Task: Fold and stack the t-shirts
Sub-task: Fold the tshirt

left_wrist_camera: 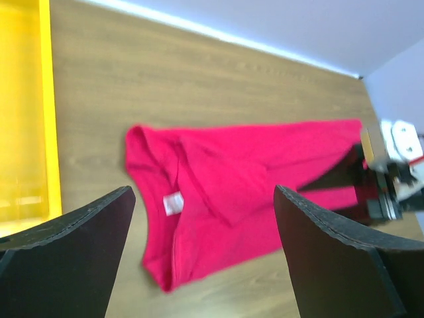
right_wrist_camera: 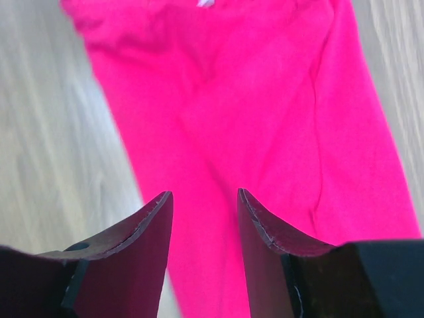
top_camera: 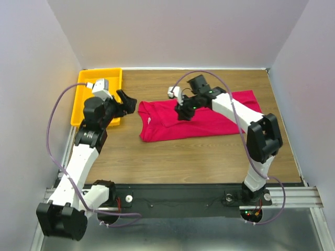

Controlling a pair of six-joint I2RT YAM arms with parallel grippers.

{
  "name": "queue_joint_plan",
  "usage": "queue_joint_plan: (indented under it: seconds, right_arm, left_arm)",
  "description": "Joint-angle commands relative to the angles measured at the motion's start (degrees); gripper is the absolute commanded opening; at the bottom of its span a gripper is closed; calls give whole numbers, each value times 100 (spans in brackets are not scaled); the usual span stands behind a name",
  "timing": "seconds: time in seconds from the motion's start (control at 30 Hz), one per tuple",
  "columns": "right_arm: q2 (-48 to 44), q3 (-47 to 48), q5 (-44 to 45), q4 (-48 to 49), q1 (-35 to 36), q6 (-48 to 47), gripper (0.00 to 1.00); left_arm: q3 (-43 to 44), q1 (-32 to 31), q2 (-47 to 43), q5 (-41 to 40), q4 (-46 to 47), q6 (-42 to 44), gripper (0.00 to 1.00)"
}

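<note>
A single crimson-red t-shirt (top_camera: 167, 128) lies on the wooden table (top_camera: 183, 157), in the middle to right of the overhead view. It is plain, with no print, and partly folded into a long, uneven band running left to right. The neck end points left toward a yellow plastic tray (top_camera: 112, 73) in the far left corner, but the shirt and tray do not touch. In the left wrist view a small white label (left_wrist_camera: 173, 203) shows inside the neckline, and a flap of cloth is turned over across the middle of the shirt (left_wrist_camera: 252, 179), leaving soft creases.

The left gripper (top_camera: 127, 102) hangs just left of the neck end, near the tray's inner edge. Its jaws are spread wide and hold nothing (left_wrist_camera: 204, 195).

The right gripper (top_camera: 183, 112) is over the upper middle of the shirt, close to the folded flap. Its own camera shows the jaws (right_wrist_camera: 204, 199) parted by a narrow gap, with smooth red cloth (right_wrist_camera: 265, 99) visible through the gap and nothing pinched between them
</note>
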Motion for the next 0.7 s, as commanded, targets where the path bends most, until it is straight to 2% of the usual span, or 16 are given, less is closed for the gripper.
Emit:
queue_joint_plan:
  seconds: [0.0, 0.2, 0.67]
  right_arm:
    - [652, 603, 1049, 447, 482, 397, 49]
    - [1347, 1018, 1482, 483, 1028, 486, 49]
    - [1814, 1352, 1772, 492, 1249, 696, 46]
  left_arm:
    - [-536, 9, -742, -98, -221, -398, 97]
    - [-968, 36, -1509, -81, -469, -698, 95]
    - [-1425, 45, -1765, 253, -425, -944, 93]
